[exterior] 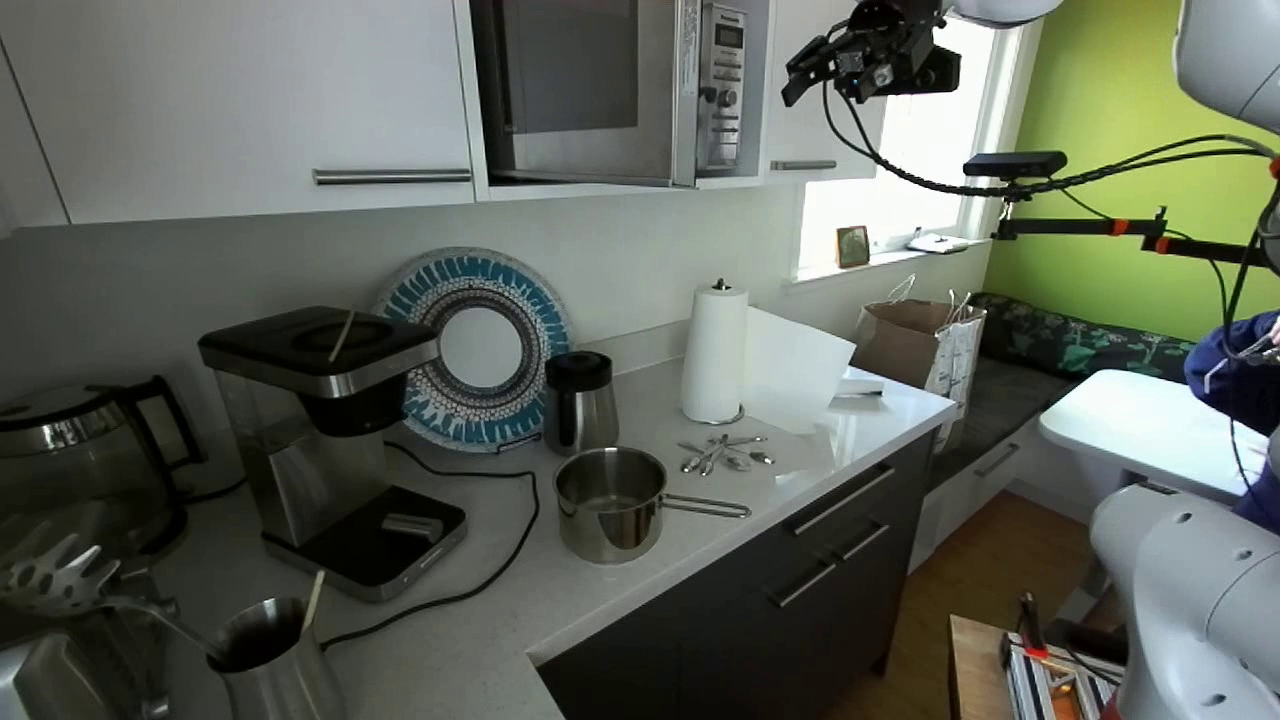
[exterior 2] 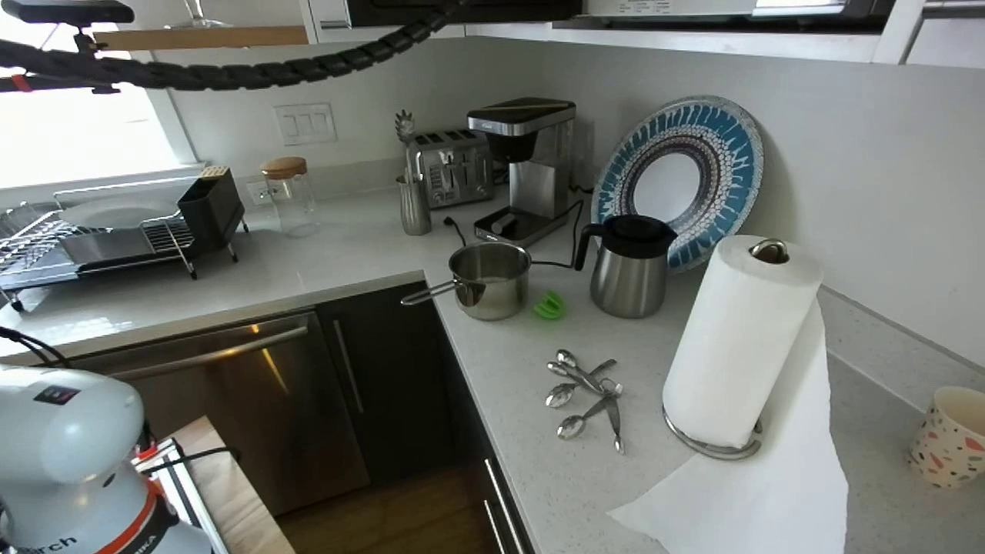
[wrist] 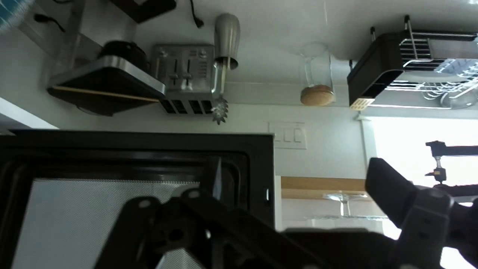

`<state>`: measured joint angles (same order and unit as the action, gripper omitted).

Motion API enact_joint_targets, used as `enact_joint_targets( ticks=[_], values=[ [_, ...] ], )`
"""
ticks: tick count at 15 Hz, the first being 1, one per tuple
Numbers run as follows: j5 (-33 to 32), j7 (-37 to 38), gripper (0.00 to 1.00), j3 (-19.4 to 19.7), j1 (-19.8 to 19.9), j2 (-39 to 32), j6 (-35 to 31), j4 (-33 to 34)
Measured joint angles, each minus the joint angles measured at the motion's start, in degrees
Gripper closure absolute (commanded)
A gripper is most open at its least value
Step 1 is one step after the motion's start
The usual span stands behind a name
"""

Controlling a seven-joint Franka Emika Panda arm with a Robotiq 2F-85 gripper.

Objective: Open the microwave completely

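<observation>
Stainless steel fronts the microwave (exterior: 610,150), built into white wall cabinets (exterior: 250,90) above the back edge of the table (exterior 2: 515,369). Its door (wrist: 82,213) stands ajar, the free side swung out past the control strip (exterior: 722,150). Near the microwave, apart from the door, the pincer (wrist: 297,170) hangs with its fingers (wrist: 388,186) spread wide, gripping nothing; in the wrist view one finger shows against the door's inner face. Below, as I look on, a blue-patterned round platter (exterior 2: 677,177) leans along the back edge, behind a coffee machine (exterior 2: 539,188) and a black-lidded steel jug (exterior 2: 631,277). Close to the table's inside corner sits a saucepan (exterior 2: 496,296), its handle (exterior 2: 427,293) jutting over the front edge, a small green object (exterior 2: 549,305) beside it. Spoons (exterior 2: 606,391) lie crossed between that edge and a roll of paper towels (exterior 2: 742,338), one loose sheet (exterior 2: 769,492) trailing over the table. Nearer the back edge is a speckled cup (exterior 2: 946,446). A toaster (exterior 2: 454,173) and a steel utensil holder (exterior 2: 415,208) stand toward the table's back corner; farther along come a brown-lidded jar (exterior 2: 291,204) and a dish rack (exterior 2: 208,211) by the window (exterior 2: 69,146). Past the table's far corner, a paper bag (exterior: 905,340) stands near a lime-green wall (exterior: 1110,290).
</observation>
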<state>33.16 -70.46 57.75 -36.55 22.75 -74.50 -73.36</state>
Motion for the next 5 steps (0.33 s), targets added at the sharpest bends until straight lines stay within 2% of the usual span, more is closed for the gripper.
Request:
enact_joint_targets(
  ticks=[3,5],
  values=[
    [-3.28,0.17,0.00,-3.41,9.95,-0.97,0.43,-0.24],
    [-7.72,1.13,0.00,-5.60,14.81,-0.89,0.40,-0.50]
  ],
)
